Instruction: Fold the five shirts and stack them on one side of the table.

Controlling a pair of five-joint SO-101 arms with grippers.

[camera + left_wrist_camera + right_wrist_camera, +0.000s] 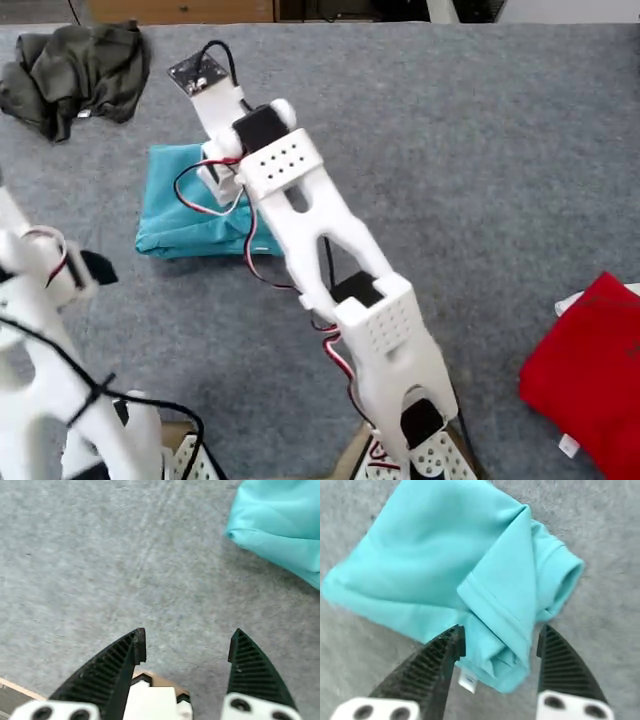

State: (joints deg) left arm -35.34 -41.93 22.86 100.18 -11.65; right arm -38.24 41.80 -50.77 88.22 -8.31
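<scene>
Grey table (480,150). We count at least four shirts on it.

Teal shirt (185,215) lies on the left half, roughly folded into a block. In the right wrist view its top layer bunches into a loose ridge, and a small white label (466,681) pokes out at one edge.

Right arm (320,240) stretches from the near edge across to the teal shirt. Right gripper (501,635) has its jaws part open, one on each side of the bunched ridge of the teal shirt (445,575). We cannot tell whether the tips touch the cloth.

Left arm (40,300) stands at the near left corner. Left gripper (189,640) also has its jaws apart, nothing between them, over bare table, with a corner of the teal shirt (280,525) near.

Dark green shirt (75,70) sits crumpled at the far left corner, well apart from the teal one.

Red shirt (590,370) lies at the right edge, partly out of frame.
</scene>
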